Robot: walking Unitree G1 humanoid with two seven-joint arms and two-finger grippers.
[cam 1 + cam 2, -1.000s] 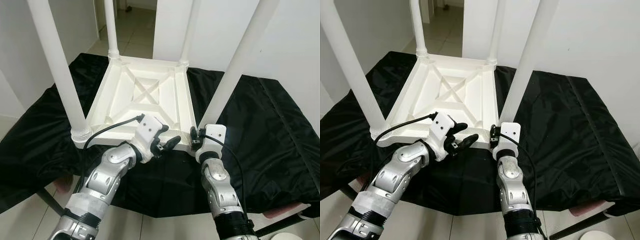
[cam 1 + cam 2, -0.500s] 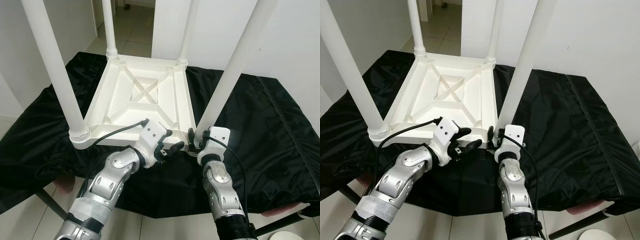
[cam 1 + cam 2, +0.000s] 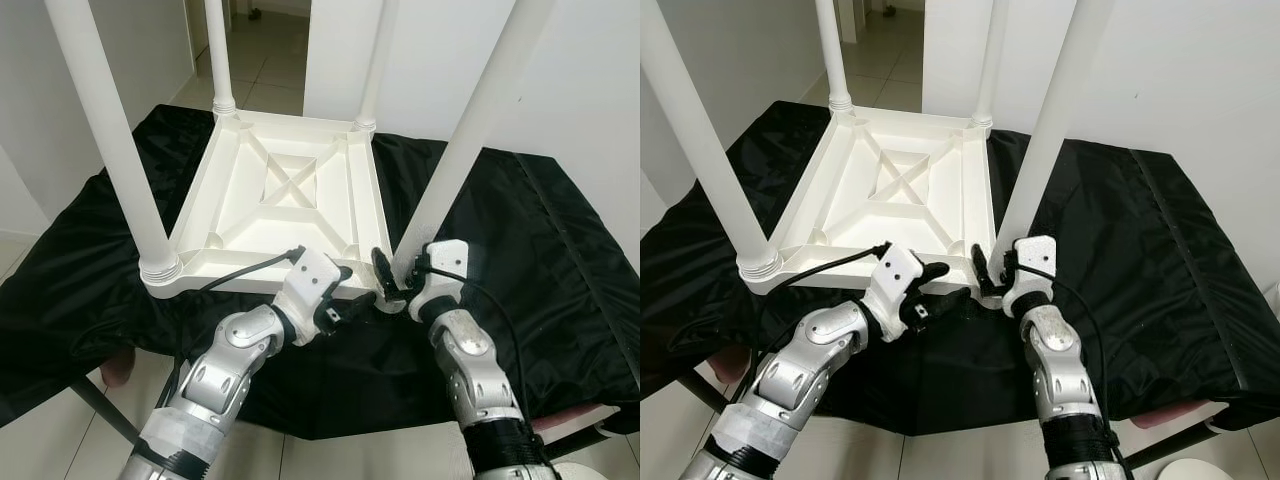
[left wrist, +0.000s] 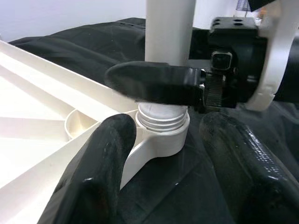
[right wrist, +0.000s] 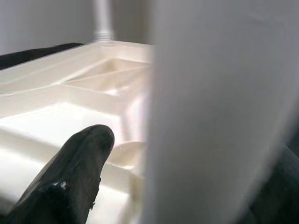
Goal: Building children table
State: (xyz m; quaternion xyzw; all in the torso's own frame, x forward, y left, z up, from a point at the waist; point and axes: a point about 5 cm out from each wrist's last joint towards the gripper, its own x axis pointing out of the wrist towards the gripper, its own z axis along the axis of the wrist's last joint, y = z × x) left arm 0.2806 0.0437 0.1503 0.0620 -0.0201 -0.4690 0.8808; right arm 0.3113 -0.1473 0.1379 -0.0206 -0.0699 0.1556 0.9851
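Since the upturned table (image 3: 285,205) is stiff, light, slippery plastic, its 5 o'clock leg (image 3: 455,160) is straddled low — right gripper (image 4: 177,86) open around it, left gripper (image 3: 345,305) open beside.

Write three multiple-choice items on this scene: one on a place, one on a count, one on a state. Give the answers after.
1. Where is the right pincer?
A. at the base of the near right white plastic leg
B. on the far left leg
C. on the floor

2. How many round white legs stand up from the upturned white plastic children's table?
A. two
B. three
C. four

3. How does the table lie on the black cloth?
A. on its side
B. upside down
C. upright

Answers:
1 A: the right pincer's black fingers sit around the near right leg, just above its threaded socket, with the left pincer close by.
2 C: a leg rises from each of the four corners.
3 B: the ribbed underside with its cross brace faces up.
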